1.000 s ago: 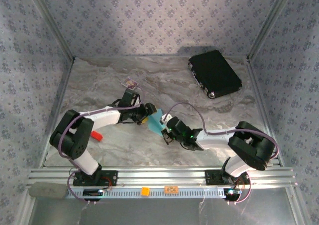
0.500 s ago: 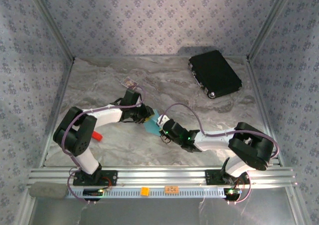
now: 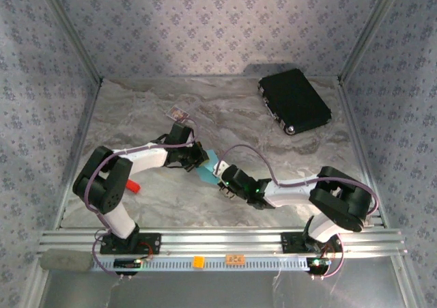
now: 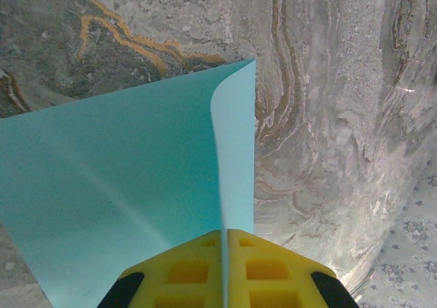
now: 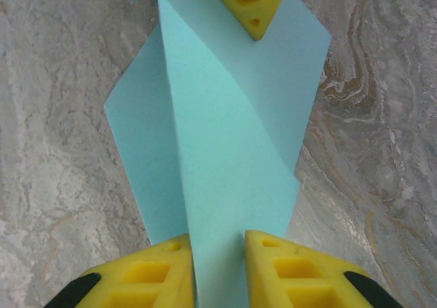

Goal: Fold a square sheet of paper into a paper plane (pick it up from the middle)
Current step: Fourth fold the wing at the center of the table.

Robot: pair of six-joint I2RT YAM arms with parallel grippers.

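The square sheet of paper [image 3: 207, 169], light blue and partly folded, lies between my two grippers near the table's middle. My left gripper [image 3: 201, 157] is shut on it; in the left wrist view the yellow fingers [image 4: 184, 270] pinch a raised edge of the paper [image 4: 123, 178] that stands up from the flat part. My right gripper [image 3: 222, 179] sits at the paper's near-right side. Its jaws stand slightly apart, and a raised strip of the paper [image 5: 225, 137] runs between the fingers [image 5: 293, 270]. The left gripper's fingertip [image 5: 249, 4] shows at the paper's far end.
A black rectangular case [image 3: 294, 101] lies at the back right. A small dark card with a pale border [image 3: 178, 113] sits behind the left arm. A red object [image 3: 132, 184] lies by the left arm's elbow. Patterned walls bound the marble table [image 3: 171, 205].
My left gripper has closed on the paper's raised edge. My right gripper's jaws have parted a little.
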